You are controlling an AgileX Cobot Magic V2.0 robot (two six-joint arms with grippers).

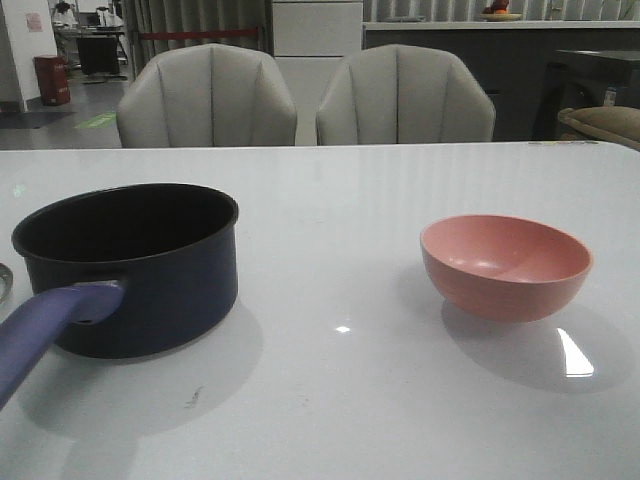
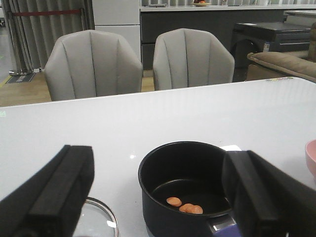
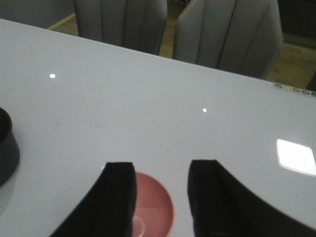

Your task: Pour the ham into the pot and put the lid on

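The dark navy pot (image 1: 130, 265) stands at the left of the table, its blue-purple handle (image 1: 45, 330) pointing toward me. In the left wrist view the pot (image 2: 185, 190) holds three small orange-pink ham pieces (image 2: 185, 206) on its bottom. The glass lid (image 2: 98, 219) lies flat on the table beside the pot, only its metal rim showing; a sliver of it shows in the front view (image 1: 4, 280). My left gripper (image 2: 158, 190) is open above and on the near side of the pot. My right gripper (image 3: 160, 170) is open above the empty pink bowl (image 3: 155, 212), which stands at the right (image 1: 505, 265).
Two grey chairs (image 1: 300, 100) stand behind the table's far edge. The white table (image 1: 340, 400) stretches between pot and bowl. Neither arm shows in the front view.
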